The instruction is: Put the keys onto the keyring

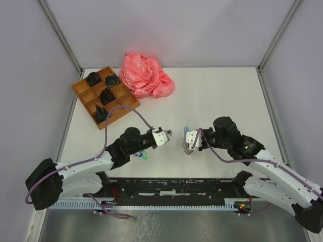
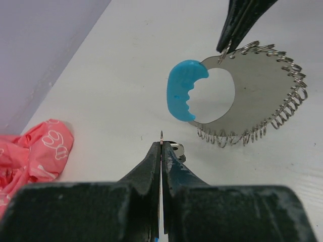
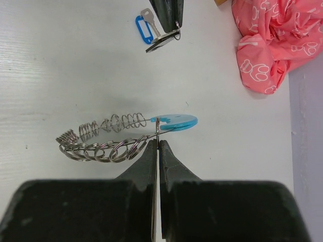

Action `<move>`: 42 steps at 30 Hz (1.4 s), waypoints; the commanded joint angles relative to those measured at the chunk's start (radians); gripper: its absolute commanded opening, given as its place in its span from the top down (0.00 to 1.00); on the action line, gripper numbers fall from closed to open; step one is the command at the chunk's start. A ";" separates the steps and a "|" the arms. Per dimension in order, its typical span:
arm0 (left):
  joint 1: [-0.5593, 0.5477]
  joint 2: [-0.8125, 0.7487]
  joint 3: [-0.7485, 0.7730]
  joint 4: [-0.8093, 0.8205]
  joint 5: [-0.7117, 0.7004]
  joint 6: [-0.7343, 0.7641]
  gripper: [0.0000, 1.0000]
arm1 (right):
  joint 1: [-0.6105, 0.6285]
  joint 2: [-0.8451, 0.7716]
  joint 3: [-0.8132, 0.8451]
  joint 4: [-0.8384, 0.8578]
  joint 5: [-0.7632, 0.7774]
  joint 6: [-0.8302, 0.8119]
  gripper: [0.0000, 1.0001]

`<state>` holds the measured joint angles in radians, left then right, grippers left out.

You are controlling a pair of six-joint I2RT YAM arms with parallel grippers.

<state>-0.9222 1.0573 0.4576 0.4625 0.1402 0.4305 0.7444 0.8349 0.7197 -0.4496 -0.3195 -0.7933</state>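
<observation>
Left tool (image 2: 161,143): is clenching, pinching the small ring of a silver key (image 3: 160,41) that is dangling at its fingertips.
Right tool (image 3: 157,143): is clenching too, gripping the wire of the keyring (image 2: 182,92) right beside its light blue segment; the coiled loop is trailing out to one side and appears to be hanging well above the tabletop (image 1: 222,96).
Task things: key and keyring are sitting near each other at the front middle, apart, with nothing threaded yet; a blue-tagged key (image 3: 143,28) is lying on the tabletop close by the left tool, and more coloured tags (image 1: 143,154) are showing under the left forearm.
Risk, missed threading: the key's ring is tiny and the wire end is hard to make out, so a slightly off approach is likely to be sliding past rather than hooking on.
Risk, slipping: both grips are biting on thin metal; a sideways push could be twisting the key or the loop out of the fingers.
Risk, clash: the fingertips are pointing at each other, so closing the gap too straight is risking a tip-to-tip bump.
Open room: bare tabletop is stretching ahead and to the right.
Edges: the pink bag (image 1: 146,75) and wooden tray (image 1: 103,96) are lying side by side at the back left; side walls are flanking both arms.
</observation>
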 commanded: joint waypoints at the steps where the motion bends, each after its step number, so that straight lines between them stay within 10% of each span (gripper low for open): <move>1: -0.002 -0.001 -0.003 0.095 0.125 0.179 0.97 | 0.003 -0.017 0.037 0.044 0.002 -0.063 0.99; 42: -0.106 0.136 0.040 0.258 0.168 0.382 0.97 | 0.003 -0.001 0.005 0.062 -0.048 -0.142 0.99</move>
<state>-1.0225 1.1858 0.4561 0.6456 0.2909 0.7803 0.7444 0.8398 0.7090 -0.4274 -0.3569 -0.9501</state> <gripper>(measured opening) 0.034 0.015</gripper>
